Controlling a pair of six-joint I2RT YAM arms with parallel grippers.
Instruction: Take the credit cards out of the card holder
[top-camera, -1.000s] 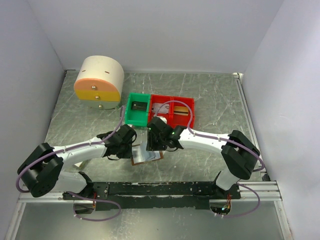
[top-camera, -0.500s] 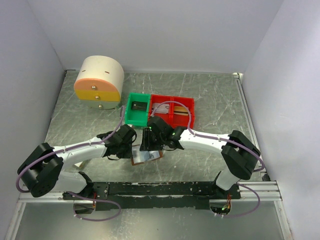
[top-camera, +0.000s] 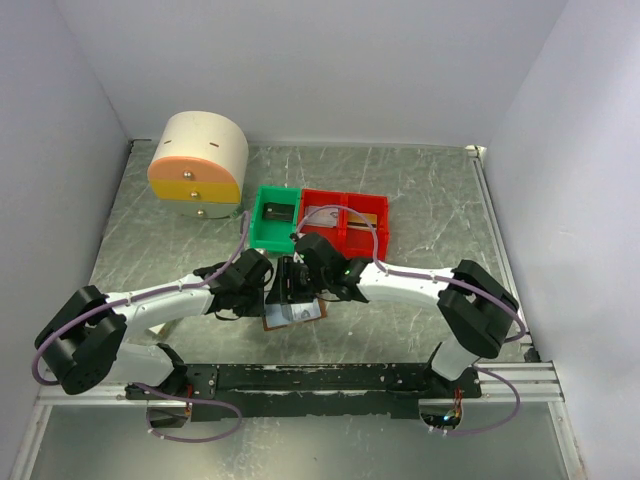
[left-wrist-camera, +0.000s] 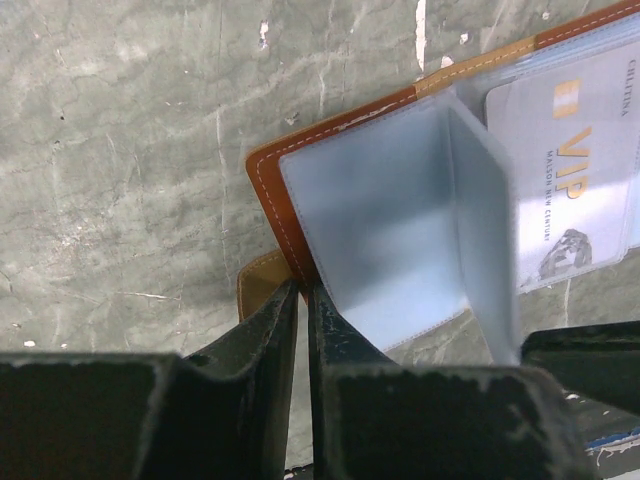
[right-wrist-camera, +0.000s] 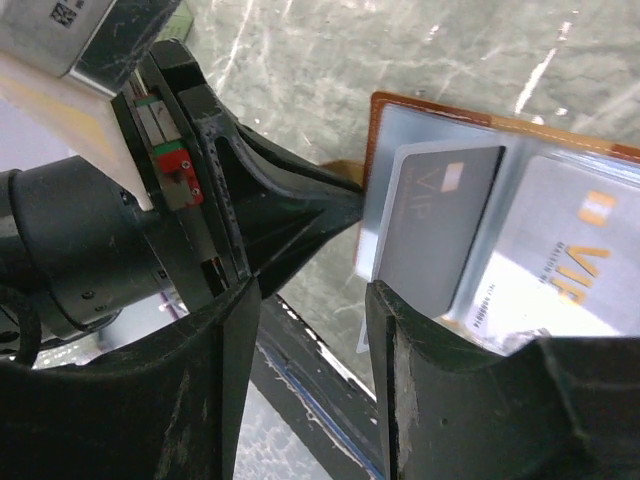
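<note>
Tan-brown card holder (left-wrist-camera: 268, 195), pale stitching along its edge, frosted pale-blue inner panels. One pale grey card (left-wrist-camera: 570, 170) with orange-gold VIP lettering; a second, dark grey card (right-wrist-camera: 440, 225). Table (left-wrist-camera: 120, 150) grey-green, marbled with white veins; green bin (top-camera: 257, 220) and red bin (top-camera: 345, 197) at upper centre, cream drawer unit (top-camera: 205, 140) with orange and yellow fronts at upper left.

**What the things are made of**

The flat brown card holder (left-wrist-camera: 268, 190) at the left gripper (left-wrist-camera: 303, 290) tips looks like smooth leather with pale stitching. Its pale-blue plastic sleeve (left-wrist-camera: 390, 230) is cloudy and a bit shiny. The white VIP card (left-wrist-camera: 570, 180) just past it is glossy plastic. The dark grey card (right-wrist-camera: 440, 225) beside the right gripper (right-wrist-camera: 312, 295) looks matt. Both grippers' fingers are dull, scuffed black plastic. The grey marbled table top (left-wrist-camera: 120, 150) under them is dull and scratched.
</note>
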